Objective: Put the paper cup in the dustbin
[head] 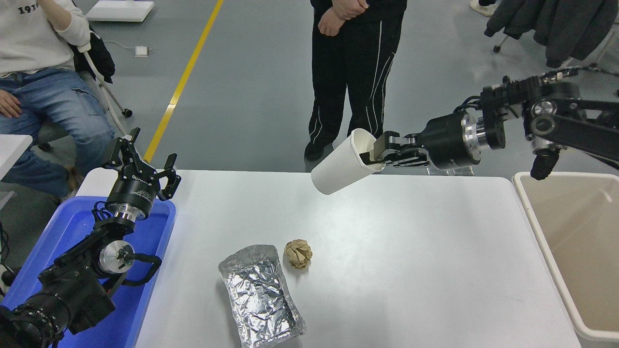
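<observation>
- While the right claw pinches its rim, the small white tapered paper cup hangs tilted above the white table.
- Pickup looks done; carrying it rightward to the beige rectangular plastic dustbin and releasing remain.
- Left claw parked, fingers spread.

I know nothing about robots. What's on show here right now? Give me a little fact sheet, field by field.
Job: put the paper cup in the dustbin
Paper cup: in the air above the table's far edge, tilted on its side, pinched at the rim
Right pincer: shut on the cup's rim
Dustbin: beige, at the table's right end; cup not over it yet
Left pincer: open, parked over the blue tray
Table: holds a foil packet and a brown paper ball
</observation>
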You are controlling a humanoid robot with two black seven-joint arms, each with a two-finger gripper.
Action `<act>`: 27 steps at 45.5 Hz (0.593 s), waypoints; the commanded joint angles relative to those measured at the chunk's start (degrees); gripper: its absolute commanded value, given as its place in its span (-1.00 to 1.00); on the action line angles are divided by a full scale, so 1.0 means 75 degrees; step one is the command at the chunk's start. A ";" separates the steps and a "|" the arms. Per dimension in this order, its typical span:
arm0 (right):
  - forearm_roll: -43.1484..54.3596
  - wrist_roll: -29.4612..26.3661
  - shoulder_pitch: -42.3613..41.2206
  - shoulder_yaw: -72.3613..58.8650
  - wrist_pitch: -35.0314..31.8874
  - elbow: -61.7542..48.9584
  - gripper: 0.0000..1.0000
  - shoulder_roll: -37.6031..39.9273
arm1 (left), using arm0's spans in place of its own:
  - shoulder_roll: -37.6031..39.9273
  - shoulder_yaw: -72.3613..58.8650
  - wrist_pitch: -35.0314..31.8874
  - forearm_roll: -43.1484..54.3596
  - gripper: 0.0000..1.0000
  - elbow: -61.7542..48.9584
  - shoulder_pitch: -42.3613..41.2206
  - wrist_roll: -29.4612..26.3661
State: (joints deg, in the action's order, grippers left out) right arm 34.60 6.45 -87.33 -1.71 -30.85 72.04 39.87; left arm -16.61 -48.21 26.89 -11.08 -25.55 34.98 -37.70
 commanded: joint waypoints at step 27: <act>-0.1039 0.0007 0.1355 0.0100 -0.0059 -0.7645 -1.00 -0.0371 | 0.0000 -0.0005 0.0000 0.0000 1.00 -0.0004 0.0000 0.0000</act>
State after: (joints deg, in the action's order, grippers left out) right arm 29.24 6.55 -81.96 -0.56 -31.35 38.24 39.16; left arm -16.61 -48.23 26.89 -11.07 -25.56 34.98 -37.70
